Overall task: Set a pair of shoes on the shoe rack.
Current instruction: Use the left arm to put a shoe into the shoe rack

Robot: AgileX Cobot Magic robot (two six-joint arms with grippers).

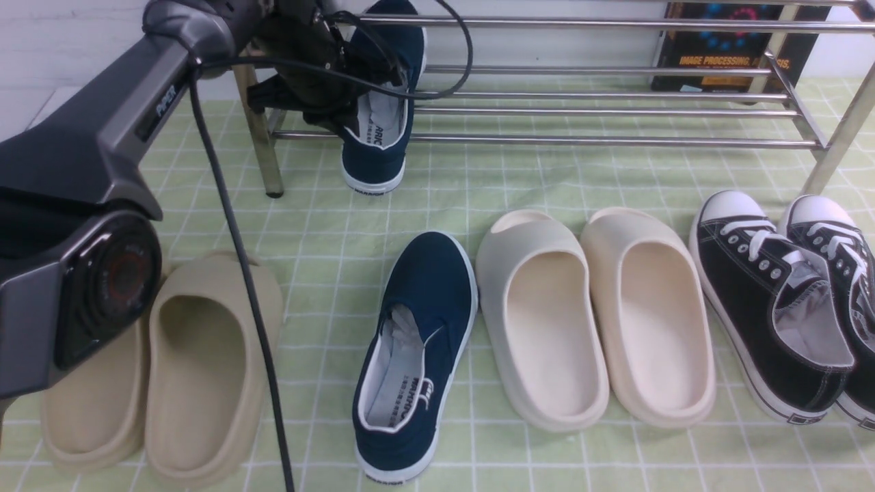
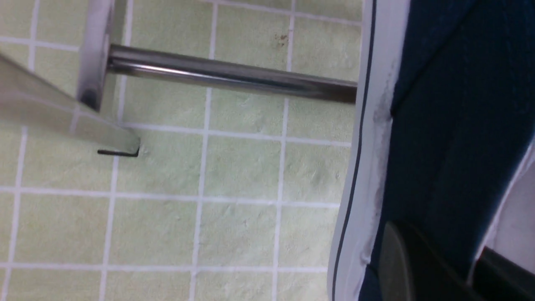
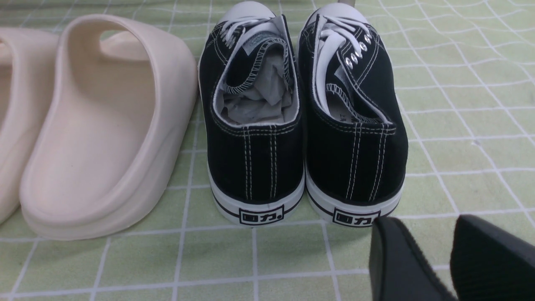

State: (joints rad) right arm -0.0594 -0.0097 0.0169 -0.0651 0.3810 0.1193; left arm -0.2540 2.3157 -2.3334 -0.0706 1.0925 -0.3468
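My left arm (image 1: 102,137) extended forward and raised, my left gripper (image 1: 366,85) clamped on the side wall of a navy shoe (image 1: 383,147), my right gripper (image 3: 453,259) low, fingers (image 3: 397,263) slightly parted.

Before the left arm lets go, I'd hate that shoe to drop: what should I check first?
1. Grip of left gripper on held navy shoe: ok, shut on its side wall.
2. That shoe level on the shoe rack: not ok, steeply tilted, heel below the front bar.
3. Toe supported by a bar: cannot tell.
4. Access to second navy shoe: ok, upright on the cloth, nothing on it.
5. Free right gripper: ok, open, empty.
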